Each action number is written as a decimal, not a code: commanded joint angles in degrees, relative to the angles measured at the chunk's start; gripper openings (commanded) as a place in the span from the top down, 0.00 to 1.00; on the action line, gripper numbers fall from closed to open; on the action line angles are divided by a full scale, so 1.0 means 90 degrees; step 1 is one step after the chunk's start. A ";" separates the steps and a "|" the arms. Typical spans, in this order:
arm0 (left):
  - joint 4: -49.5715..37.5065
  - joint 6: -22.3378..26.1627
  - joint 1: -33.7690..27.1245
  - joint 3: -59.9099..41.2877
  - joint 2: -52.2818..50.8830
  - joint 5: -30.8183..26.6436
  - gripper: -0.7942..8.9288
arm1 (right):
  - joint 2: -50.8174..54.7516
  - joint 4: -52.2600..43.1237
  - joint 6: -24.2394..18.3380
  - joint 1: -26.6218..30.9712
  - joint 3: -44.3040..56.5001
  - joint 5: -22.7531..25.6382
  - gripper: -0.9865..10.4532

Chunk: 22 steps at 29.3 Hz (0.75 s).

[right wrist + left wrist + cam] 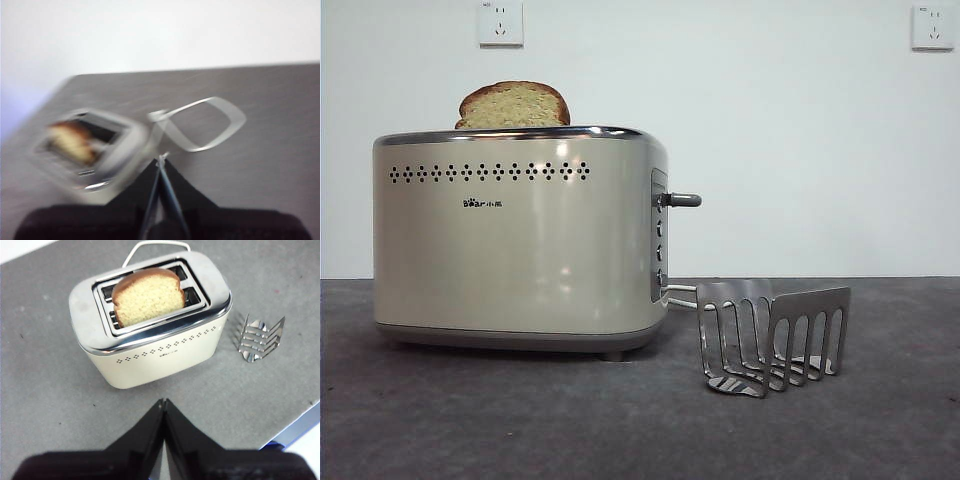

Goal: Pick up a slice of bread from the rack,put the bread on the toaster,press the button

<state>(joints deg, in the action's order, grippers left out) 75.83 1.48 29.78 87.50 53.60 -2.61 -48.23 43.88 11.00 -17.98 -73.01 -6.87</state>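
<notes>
The slice of bread [513, 105] stands upright in a slot of the cream toaster [520, 250], its rounded top sticking out above the chrome rim. The grey lever button [682, 200] juts from the toaster's narrow end panel, high on its track. The steel rack [775, 335] sits beside that end with nothing in it. My left gripper [164, 401] hangs shut above the table in front of the toaster [160, 357], bread [147, 297] and rack [257, 337]. My right gripper [161, 159] is shut too, high above the toaster [115, 160]; its view is blurred. Neither arm shows in the front view.
A white wire loop [155, 245] sticks out behind the toaster and shows again, blurred, as a loop [210, 125] in the right wrist view. The table's edge [295, 422] runs in front of the rack. Two wall sockets [500, 22] sit on the white wall.
</notes>
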 commanded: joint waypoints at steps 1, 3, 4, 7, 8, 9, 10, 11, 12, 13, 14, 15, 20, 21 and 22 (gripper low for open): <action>-0.0024 0.0027 0.0015 -0.0049 0.0228 0.0002 0.92 | 0.0032 0.0148 -0.0724 -0.0002 0.0053 0.1387 0.91; -0.0024 0.0027 0.0015 -0.0049 0.0447 0.0002 0.92 | 0.0010 0.0338 -0.0726 -0.0002 0.0056 0.2256 0.91; -0.0024 0.0027 0.0015 -0.0049 0.0546 0.0002 0.92 | -0.0027 0.0420 -0.0729 -0.0002 0.0053 0.2582 0.91; -0.0024 0.0027 0.0015 -0.0049 0.0891 0.0002 0.92 | -0.0175 0.0801 -0.0729 -0.0002 0.0053 0.3424 0.91; -0.0024 0.0027 0.0015 -0.0049 0.1018 0.0002 0.92 | -0.0250 0.0986 -0.0729 -0.0002 0.0056 0.3638 0.91; -0.0024 0.0027 0.0005 -0.0049 0.1090 0.0000 0.92 | -0.0306 0.1132 -0.0729 -0.0002 0.0056 0.3759 0.91; -0.0024 0.0027 -0.0024 -0.0049 0.1156 0.0000 0.92 | -0.0362 0.1292 -0.0729 -0.0002 0.0053 0.3849 0.91; -0.0024 0.0027 -0.0080 -0.0049 0.1217 0.0005 0.92 | -0.0447 0.1503 -0.0729 -0.0002 0.0056 0.3898 0.91; -0.0024 0.0027 -0.0121 -0.0049 0.1260 0.0005 0.92 | -0.0505 0.1668 -0.0729 -0.0002 0.0053 0.3891 0.91; -0.0024 0.0027 -0.0170 -0.0049 0.1309 0.0005 0.92 | -0.0573 0.1831 -0.0729 -0.0002 0.0056 0.3883 0.91; -0.0024 0.0027 -0.0267 -0.0049 0.1360 0.0005 0.92 | -0.0665 0.2042 -0.0729 -0.0002 0.0056 0.3886 0.91; -0.0024 0.0027 -0.0359 -0.0049 0.1389 0.0007 0.92 | -0.0736 0.2193 -0.0729 -0.0002 0.0056 0.3888 0.91; -0.0024 0.0027 -0.1134 -0.0061 0.1253 0.0007 0.92 | -0.1134 0.2856 -0.0729 -0.0002 0.0056 0.3886 0.91; -0.0024 0.0027 -0.1304 -0.0066 0.1171 0.0005 0.92 | -0.1192 0.2919 -0.0729 -0.0002 0.0056 0.3886 0.91; -0.0024 0.0027 -0.1479 -0.0085 0.1064 0.0005 0.92 | -0.1253 0.2968 -0.0729 -0.0002 0.0056 0.3886 0.91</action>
<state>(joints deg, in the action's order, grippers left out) 75.77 1.45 17.56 87.13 64.62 -2.46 -59.44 70.70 4.64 -17.98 -73.01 27.90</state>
